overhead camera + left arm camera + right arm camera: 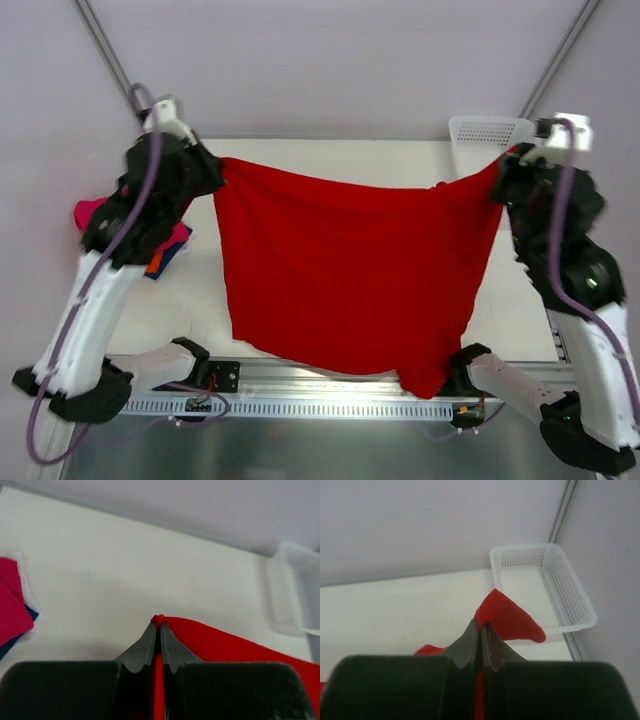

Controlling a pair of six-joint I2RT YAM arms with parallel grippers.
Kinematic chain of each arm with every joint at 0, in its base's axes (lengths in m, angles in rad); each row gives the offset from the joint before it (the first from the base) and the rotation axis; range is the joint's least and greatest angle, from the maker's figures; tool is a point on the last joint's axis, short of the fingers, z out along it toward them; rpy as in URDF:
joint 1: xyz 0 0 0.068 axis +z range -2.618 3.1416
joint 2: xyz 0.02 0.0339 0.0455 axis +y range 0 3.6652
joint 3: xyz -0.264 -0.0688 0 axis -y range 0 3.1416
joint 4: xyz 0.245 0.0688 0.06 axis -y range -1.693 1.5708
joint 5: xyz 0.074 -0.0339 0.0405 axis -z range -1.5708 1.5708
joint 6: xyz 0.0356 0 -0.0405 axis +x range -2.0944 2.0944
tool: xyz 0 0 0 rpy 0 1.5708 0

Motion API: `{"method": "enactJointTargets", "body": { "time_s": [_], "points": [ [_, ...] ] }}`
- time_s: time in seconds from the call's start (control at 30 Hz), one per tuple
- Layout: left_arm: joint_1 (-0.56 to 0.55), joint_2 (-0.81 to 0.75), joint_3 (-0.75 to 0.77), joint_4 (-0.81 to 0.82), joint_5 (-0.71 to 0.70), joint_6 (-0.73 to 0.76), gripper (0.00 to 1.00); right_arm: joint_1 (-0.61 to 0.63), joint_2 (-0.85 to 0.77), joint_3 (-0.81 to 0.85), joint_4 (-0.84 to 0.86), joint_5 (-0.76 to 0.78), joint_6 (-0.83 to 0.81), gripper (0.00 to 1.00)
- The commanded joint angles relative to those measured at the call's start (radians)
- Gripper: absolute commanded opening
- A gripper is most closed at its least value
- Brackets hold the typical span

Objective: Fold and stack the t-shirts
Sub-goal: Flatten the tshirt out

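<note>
A large bright red t-shirt (350, 280) hangs stretched in the air between both arms, its lower edge drooping over the near table edge. My left gripper (218, 168) is shut on its upper left corner; the wrist view shows red cloth (235, 645) pinched between the fingertips (150, 640). My right gripper (503, 165) is shut on the upper right corner, where a red flap (510, 617) sticks out past the fingertips (492, 645). Other t-shirts, magenta-pink (92, 212), orange and dark blue, lie piled at the table's left edge (12, 615), partly hidden by the left arm.
A white mesh basket (487, 140) stands at the back right corner of the table (547, 585). The white table (195, 300) shows to the left of the hanging shirt. A metal rail (320, 400) runs along the near edge.
</note>
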Motion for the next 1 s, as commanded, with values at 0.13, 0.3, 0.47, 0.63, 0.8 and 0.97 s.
{"method": "enactJointTargets", "body": {
  "time_s": [0.13, 0.3, 0.47, 0.63, 0.8, 0.97],
  "points": [
    [0.16, 0.442, -0.041, 0.145, -0.048, 0.004, 0.0, -0.176, 0.335, -0.164, 0.338, -0.119, 0.112, 0.0],
    [0.224, 0.837, 0.122, 0.147, -0.091, 0.01, 0.0, -0.219, 0.781, 0.012, 0.393, -0.17, 0.108, 0.01],
    [0.233, 1.077, 0.292, 0.147, -0.187, 0.018, 0.06, -0.222, 1.118, 0.393, 0.297, -0.202, 0.06, 0.69],
    [0.23, 1.044, 0.283, 0.163, -0.272, 0.007, 0.99, -0.222, 1.136, 0.396, 0.336, -0.203, 0.034, 0.99],
    [0.209, 0.932, 0.257, 0.176, -0.294, 0.013, 0.99, -0.224, 1.048, 0.286, 0.344, -0.208, 0.017, 1.0],
    [0.155, 0.797, 0.138, 0.176, -0.225, -0.002, 0.99, -0.217, 0.893, 0.123, 0.304, -0.206, 0.061, 0.99]
  ]
}}
